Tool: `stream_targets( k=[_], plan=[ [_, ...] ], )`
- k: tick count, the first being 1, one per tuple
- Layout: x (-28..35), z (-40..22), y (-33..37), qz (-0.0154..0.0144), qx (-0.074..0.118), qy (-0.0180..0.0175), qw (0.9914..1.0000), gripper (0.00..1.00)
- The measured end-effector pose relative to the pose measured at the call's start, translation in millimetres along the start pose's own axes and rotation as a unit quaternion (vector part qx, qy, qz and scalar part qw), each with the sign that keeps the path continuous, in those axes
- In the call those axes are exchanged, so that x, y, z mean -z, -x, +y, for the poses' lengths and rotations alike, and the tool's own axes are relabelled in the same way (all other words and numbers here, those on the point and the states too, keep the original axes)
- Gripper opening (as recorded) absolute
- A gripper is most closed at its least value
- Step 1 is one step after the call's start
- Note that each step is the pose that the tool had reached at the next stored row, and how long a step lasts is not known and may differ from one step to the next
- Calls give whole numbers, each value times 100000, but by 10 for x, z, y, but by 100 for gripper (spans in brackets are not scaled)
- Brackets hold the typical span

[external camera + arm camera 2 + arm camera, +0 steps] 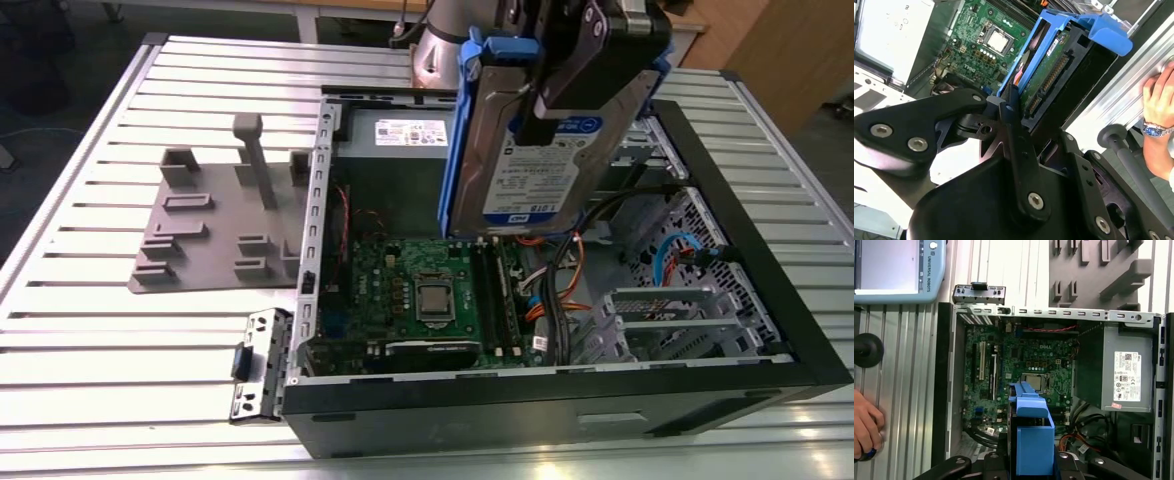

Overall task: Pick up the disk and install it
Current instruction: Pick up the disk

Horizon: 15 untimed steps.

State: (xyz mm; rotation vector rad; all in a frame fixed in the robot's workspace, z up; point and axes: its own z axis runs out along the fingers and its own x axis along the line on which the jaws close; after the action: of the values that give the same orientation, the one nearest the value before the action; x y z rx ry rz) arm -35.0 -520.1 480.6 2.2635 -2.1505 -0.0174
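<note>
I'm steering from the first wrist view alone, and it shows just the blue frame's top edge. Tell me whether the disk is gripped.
Observer: Yes. In the exterior view the hand is shut on the disk, with a black finger lying across its labelled face.
Operator: Now give me its position over the computer case.
Observer: In the exterior view the disk hangs upright above the open computer case, over the green circuit board, to the exterior view's right of the grey power supply, and not yet in a bay.
</note>
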Motion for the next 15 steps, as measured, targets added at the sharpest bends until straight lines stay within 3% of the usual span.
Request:
stream_targets(
  k=[9, 13, 14, 15],
  plan=[
    [-2, -1, -67, 66, 2, 3, 100000, 36],
    [-9, 0, -130, 41, 0, 2, 100000, 36],
    [-12, 0, -147, -115, 0, -8, 100000, 36],
    [-16, 0, -160, -490, 0, -27, 99999, 36]
  ],
)
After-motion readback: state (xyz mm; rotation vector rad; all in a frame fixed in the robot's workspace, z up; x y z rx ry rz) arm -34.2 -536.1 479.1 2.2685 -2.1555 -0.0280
